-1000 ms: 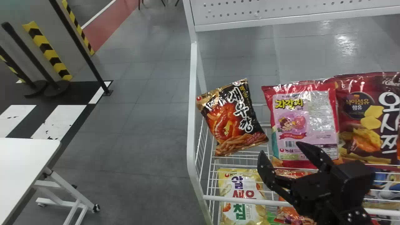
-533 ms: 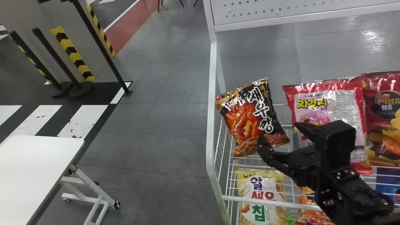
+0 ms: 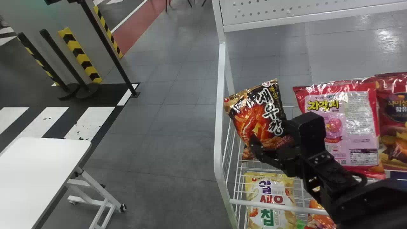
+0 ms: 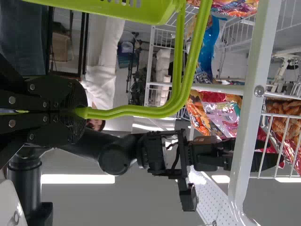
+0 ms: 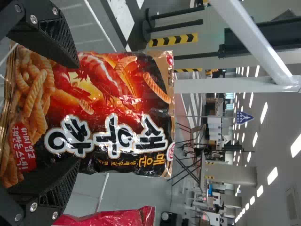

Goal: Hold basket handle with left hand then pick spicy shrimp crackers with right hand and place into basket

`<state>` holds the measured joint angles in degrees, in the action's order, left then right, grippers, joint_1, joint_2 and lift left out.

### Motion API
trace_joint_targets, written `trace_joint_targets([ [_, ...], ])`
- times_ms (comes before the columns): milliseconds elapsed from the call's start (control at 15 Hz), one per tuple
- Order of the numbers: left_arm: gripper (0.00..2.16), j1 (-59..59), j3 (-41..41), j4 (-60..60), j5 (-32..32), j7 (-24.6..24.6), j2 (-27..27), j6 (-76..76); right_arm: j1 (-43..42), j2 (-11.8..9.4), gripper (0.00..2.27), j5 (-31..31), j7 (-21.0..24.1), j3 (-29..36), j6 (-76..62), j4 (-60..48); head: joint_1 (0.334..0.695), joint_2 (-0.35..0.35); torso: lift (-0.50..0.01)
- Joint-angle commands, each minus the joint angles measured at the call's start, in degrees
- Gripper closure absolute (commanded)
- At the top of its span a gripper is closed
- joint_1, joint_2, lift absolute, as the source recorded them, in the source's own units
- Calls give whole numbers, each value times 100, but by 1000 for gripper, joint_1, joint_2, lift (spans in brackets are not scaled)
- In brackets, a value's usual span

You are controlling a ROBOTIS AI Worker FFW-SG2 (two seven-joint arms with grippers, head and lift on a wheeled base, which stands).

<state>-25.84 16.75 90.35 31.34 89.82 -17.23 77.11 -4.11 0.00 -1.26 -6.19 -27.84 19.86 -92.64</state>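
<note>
Right claw (image 5: 77, 113) set wide, reaching in at the wire rack (image 3: 219, 127). Crackers (image 5: 110, 101) sit between its two fingers, the pack's lower part deepest in the gap and the top edge out beyond the tips. Whether either finger touches the foil, cannot tell.

Pink pack (image 3: 359, 127) stands just to the claw's right; yellow pack (image 3: 267, 203) lies below the claw, behind the wires.

Left claw (image 4: 80, 112), well apart from the right one, is closed on the green handle (image 4: 136, 112); the basket (image 4: 155, 16) is joined to that handle. Holding half of the job looks done. Step in hand, by judgement: taking the crackers.

Next move: bring the fingers together on the pack's lower part, square enough that it does not twist out, then lift clear of the rack and pink pack before carrying it to the basket. Soft, slick bag; a light pinch may slip, a hard one may crush.

View notes: head view gives the pack's tilt, but the claw masks its lower right corner. Right wrist view settles the spacing, one finger to each side of the bag. Left wrist view supplies the grip on the handle, with the right arm farther off.
</note>
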Motion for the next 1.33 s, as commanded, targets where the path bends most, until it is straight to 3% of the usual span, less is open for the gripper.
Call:
trace_joint_targets([
  [0, 2148, 0, 21, -9, 3, 74, -9, 2, -301, 5, 113, 56, -5, -29, -39, 334, 695, 350, -10],
  [333, 2148, 0, 47, -9, 3, 74, -9, 2, -644, 5, 137, 162, -119, -240, 243, 756, 695, 350, -10],
  [467, 2148, 0, 65, -9, 3, 74, -17, 2, -696, 5, 751, 170, -189, -240, 454, 756, 695, 350, -10],
  [600, 2148, 0, 74, -9, 21, 74, -17, 2, -679, 5, 1801, 188, -189, -222, 506, 721, 695, 350, -10],
  [800, 2148, 0, 82, -17, 21, 74, -26, 2, -389, 5, 2233, 109, -145, -126, 243, 369, 695, 350, -10],
  [1267, 2148, 0, 82, -17, 30, 74, -35, 2, 323, 5, 2240, -339, -13, 41, -144, -440, 695, 350, -10],
])
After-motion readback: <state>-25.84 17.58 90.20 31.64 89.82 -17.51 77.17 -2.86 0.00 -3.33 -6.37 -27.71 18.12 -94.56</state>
